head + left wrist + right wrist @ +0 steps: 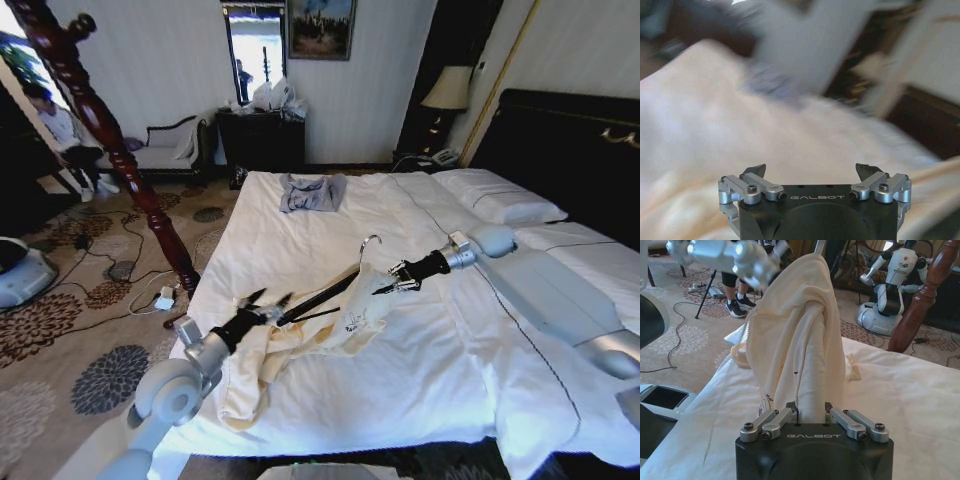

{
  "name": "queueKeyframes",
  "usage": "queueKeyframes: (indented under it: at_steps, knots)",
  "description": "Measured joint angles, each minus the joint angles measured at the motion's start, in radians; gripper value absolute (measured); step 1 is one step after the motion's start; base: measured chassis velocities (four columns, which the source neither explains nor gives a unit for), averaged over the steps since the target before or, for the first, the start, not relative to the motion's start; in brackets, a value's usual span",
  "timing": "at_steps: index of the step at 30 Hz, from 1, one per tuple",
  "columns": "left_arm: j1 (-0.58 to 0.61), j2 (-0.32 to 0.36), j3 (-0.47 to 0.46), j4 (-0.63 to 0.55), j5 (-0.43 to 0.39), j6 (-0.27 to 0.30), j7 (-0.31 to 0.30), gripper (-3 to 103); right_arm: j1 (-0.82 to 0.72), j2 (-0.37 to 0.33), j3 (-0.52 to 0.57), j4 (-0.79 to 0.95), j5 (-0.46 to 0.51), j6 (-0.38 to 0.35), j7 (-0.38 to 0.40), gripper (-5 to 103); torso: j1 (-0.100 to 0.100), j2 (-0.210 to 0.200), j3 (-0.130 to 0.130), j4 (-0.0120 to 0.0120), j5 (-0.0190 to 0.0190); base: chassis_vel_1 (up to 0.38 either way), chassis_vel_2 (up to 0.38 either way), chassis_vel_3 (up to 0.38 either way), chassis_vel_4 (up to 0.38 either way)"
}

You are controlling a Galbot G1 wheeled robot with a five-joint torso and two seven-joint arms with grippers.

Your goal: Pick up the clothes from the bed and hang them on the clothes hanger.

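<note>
The right gripper point(392, 283) is pinching the clothes point(300, 345) draped on the clothes hanger point(325, 292) above the middle of the bed, while the left gripper point(268, 300), jaws spread and empty, is reaching in and should grasp the hanging fabric before pulling.

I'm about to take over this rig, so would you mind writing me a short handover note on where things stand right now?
Right gripper: shut on the clothes hanger, held above the bed.
Left gripper: open, at the hanger's other end, by the clothes.
Done: the cream garment is draped over the hanger's right-gripper end.
Left: most of it trails on the duvet toward the bed's edge; the left shoulder looks undressed.
</note>
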Motion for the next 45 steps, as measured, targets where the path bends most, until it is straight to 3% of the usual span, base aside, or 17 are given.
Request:
queueKeyframes:
  at_steps: [2,6,15,18,21,24,27,29,30,35,38,42,45]
  knots:
    - [-0.019,-0.053,0.023,0.046,-0.052,0.011,-0.043,100,0.004,0.019,-0.005,-0.001,-0.002,0.0,0.0,18,0.0,0.0,0.0,-0.0001,0.0001,0.0,0.0,0.0,0.0]
    - [-0.039,-0.097,0.056,0.069,-0.109,0.045,-0.059,100,0.018,0.033,-0.011,-0.001,0.0,0.0,0.001,18,0.0,0.0,0.0,-0.0001,0.0,0.0,0.0,0.0,0.0]
    - [-0.078,-0.146,0.135,0.112,-0.122,0.081,-0.05,103,0.027,0.035,-0.008,-0.001,0.015,-0.001,0.011,18,0.0,0.0,0.0,-0.0003,0.0001,0.0,0.0,0.0,0.0]
    - [-0.094,-0.157,0.15,0.129,-0.126,0.081,-0.044,90,0.029,0.035,-0.008,0.003,0.022,-0.001,0.013,18,0.0,0.0,0.0,0.0,0.0001,0.0,0.0,0.0,0.0]
    - [-0.096,-0.16,0.155,0.129,-0.134,0.08,-0.033,85,0.032,0.034,-0.008,0.005,0.026,-0.001,0.013,18,0.0,0.0,0.0,-0.0003,0.0002,0.0,0.0,0.0,0.0]
    - [-0.092,-0.161,0.164,0.129,-0.138,0.08,-0.017,69,0.039,0.038,-0.008,0.003,0.03,-0.001,0.015,18,0.0,0.0,0.0,-0.0002,0.0001,0.0,0.0,0.0,0.0]
    - [-0.087,-0.161,0.17,0.129,-0.138,0.08,-0.009,63,0.047,0.043,-0.01,-0.001,0.036,-0.001,0.017,18,0.0,0.0,0.0,0.0001,0.0001,0.0,0.0,0.0,0.0]
    - [-0.08,-0.161,0.172,0.129,-0.137,0.079,0.001,52,0.055,0.046,-0.012,-0.004,0.039,-0.001,0.018,18,0.0,0.0,0.0,-0.0001,0.0001,0.0,0.0,0.0,0.0]
    - [-0.077,-0.161,0.172,0.129,-0.135,0.077,0.005,52,0.058,0.047,-0.012,-0.005,0.04,-0.001,0.019,18,0.0,0.0,0.0,-0.0001,0.0001,0.0,0.0,0.0,0.0]
    - [-0.061,-0.154,0.157,0.121,-0.132,0.06,0.032,30,0.065,0.047,-0.013,-0.005,0.049,-0.002,0.025,18,0.0,0.0,0.0,-0.0001,0.0,0.0,0.0,0.0,0.0]
    - [-0.059,-0.145,0.143,0.114,-0.136,0.05,0.043,24,0.065,0.048,-0.013,-0.003,0.053,-0.002,0.031,18,0.0,0.0,0.0,-0.0001,0.0001,0.0,0.0,0.0,0.0]
    - [-0.059,-0.13,0.124,0.109,-0.15,0.039,0.051,3,0.065,0.048,-0.011,0.001,0.055,-0.002,0.034,18,0.0,0.0,0.0,-0.0001,0.0,0.0,0.0,0.0,0.0]
    - [-0.064,-0.126,0.116,0.11,-0.151,0.029,0.056,2,0.063,0.047,-0.009,0.001,0.055,-0.001,0.037,18,0.0,0.0,0.0,-0.0001,0.0,0.0,0.0,0.0,0.0]
